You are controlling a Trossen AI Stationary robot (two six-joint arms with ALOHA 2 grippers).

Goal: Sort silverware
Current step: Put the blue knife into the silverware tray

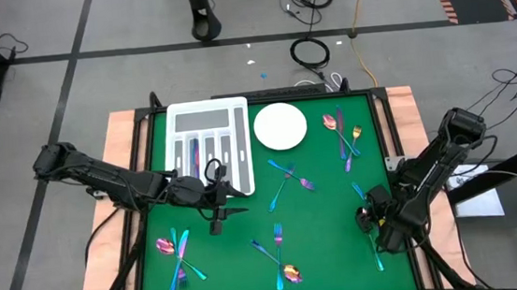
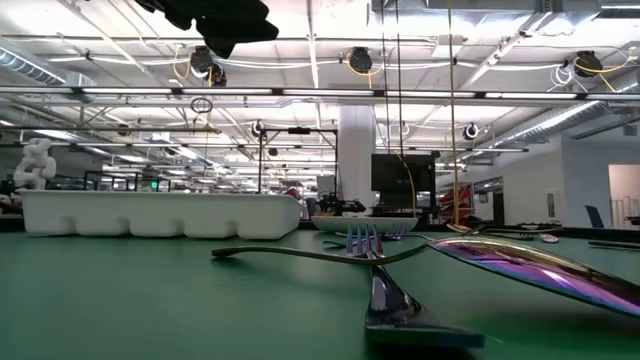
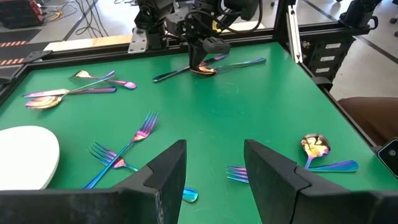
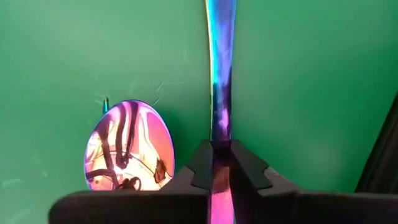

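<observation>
1. My left claw (image 1: pixel 219 209) hangs over the desk (image 1: pixel 331 223) just in front of the white divided tray (image 1: pixel 207 112), fingers apart and carrying nothing.
2. The silverware (image 1: pixel 280 256) lies scattered flat on the green: a crossed cluster at the near left, forks and a spoon near the middle, another bunch past the white plate (image 1: pixel 280 125) at the far right.
3. My right claw (image 4: pixel 221 171) is down at the near right edge of the desk, fingers pinched together on the thin handle (image 4: pixel 221 74) of one piece, beside a spoon bowl (image 4: pixel 129 144) lying next to it.
4. I judge these pieces light, stiff and slick; polished metal lying flat gives little edge to bite.
5. Gripping across the narrow handle, as the right claw does, looks the sound choice; near the balance point it should tip less when lifted.
6. A pinch near the end may let it swivel or slide.
</observation>
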